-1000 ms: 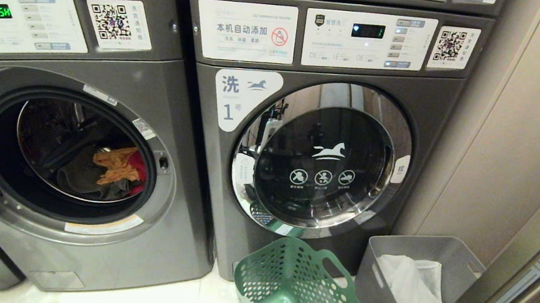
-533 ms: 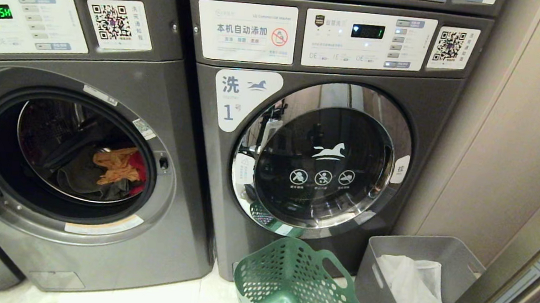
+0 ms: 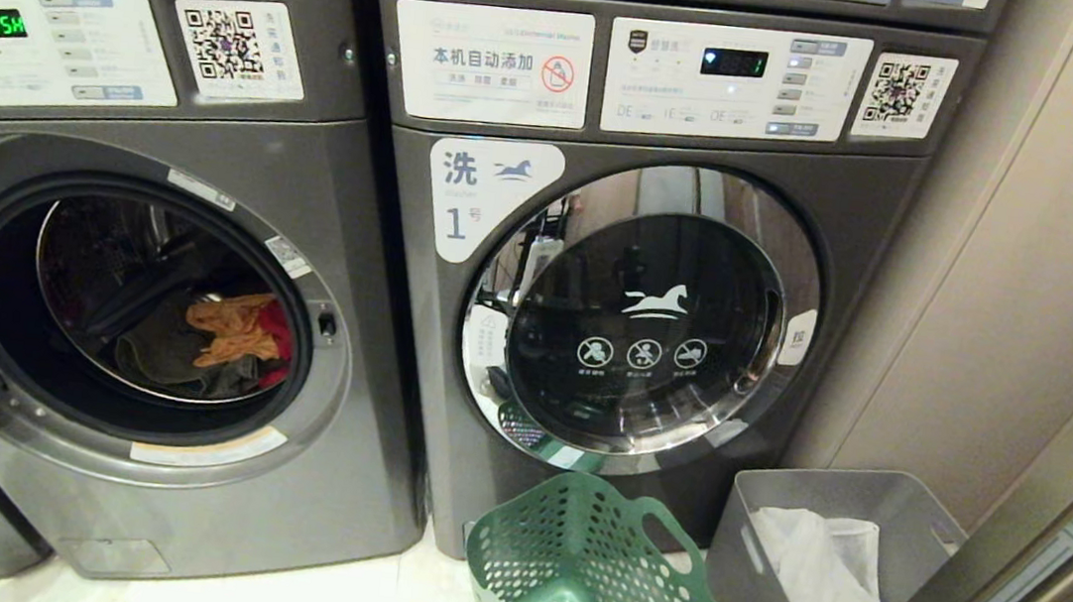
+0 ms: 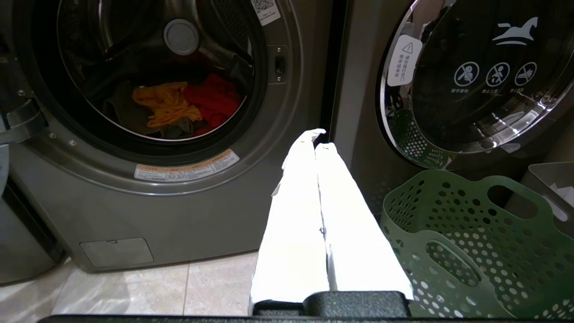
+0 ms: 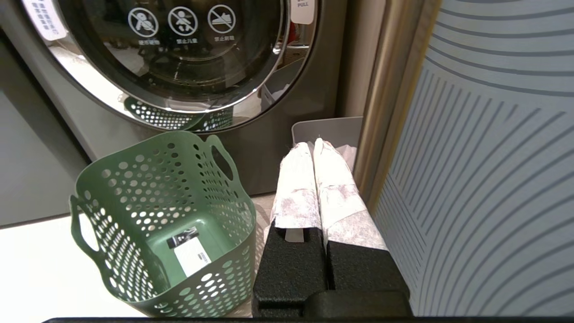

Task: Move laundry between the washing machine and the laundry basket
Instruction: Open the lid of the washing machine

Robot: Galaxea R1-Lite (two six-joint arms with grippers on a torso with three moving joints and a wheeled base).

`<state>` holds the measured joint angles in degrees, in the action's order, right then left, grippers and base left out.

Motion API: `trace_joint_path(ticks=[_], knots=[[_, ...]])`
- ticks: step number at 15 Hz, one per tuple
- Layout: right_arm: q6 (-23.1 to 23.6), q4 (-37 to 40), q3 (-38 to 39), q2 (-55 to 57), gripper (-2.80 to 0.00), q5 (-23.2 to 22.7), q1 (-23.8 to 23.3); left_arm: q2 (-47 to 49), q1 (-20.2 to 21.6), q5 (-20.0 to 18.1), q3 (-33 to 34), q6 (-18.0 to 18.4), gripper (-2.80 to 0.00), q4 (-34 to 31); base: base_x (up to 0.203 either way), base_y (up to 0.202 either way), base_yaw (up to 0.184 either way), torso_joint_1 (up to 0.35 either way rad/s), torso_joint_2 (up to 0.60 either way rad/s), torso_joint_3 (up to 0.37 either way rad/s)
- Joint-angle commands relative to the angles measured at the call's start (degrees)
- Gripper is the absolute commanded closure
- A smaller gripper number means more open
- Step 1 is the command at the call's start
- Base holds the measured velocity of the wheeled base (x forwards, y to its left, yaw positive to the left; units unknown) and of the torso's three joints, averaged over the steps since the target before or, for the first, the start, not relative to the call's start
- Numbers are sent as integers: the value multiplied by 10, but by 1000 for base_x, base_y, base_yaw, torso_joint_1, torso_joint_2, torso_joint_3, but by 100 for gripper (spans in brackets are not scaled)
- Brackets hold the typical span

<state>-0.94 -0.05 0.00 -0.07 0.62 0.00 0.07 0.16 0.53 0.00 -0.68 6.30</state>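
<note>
Lying inside the washing machine (image 4: 157, 188) drum — laundry (image 4: 179, 107), apart from the closed left pincer (image 4: 315, 139).

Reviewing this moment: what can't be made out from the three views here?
- Open washer: its number label; the head view's left edge cuts off the door.
- Laundry: how many garments; dark cloth merges with the drum's shadow.
- Grey bin: contents beneath the white bag.
- Green basket: front part cut off by the head view's lower edge.
- Left gripper and right gripper: absent from the head view.
</note>
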Motion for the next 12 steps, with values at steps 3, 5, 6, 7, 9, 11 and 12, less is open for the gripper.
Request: trace_joint_path(ticks=[3, 5, 6, 7, 9, 11, 12], knots=[[0, 0, 0, 1, 0, 0, 0, 0, 0, 0, 23, 2, 0, 1, 1, 118, -4, 1, 2, 3], [0, 0, 0, 1, 0, 0, 0, 0, 0, 1, 23, 2, 0, 1, 0, 198, 0, 2, 2, 5], [0, 0, 0, 1, 0, 0, 1, 0, 0, 1, 23, 2, 0, 1, 0, 194, 2, 1, 2, 1], [0, 0, 0, 1, 0, 0, 1, 0, 0, 0, 23, 2, 0, 2, 0, 194, -3, 6, -1, 8], [0, 0, 0, 1, 0, 0, 0, 0, 0, 1, 23, 2, 0, 2, 0, 199, -3, 4, 1, 5], [2, 0, 0, 1, 0, 0, 1, 0, 0, 1, 23, 2, 0, 1, 0, 195, -2, 4, 3, -2], [4, 0, 0, 1, 0, 0, 0, 0, 0, 1, 23, 2, 0, 1, 0, 198, -2, 2, 2, 2]])
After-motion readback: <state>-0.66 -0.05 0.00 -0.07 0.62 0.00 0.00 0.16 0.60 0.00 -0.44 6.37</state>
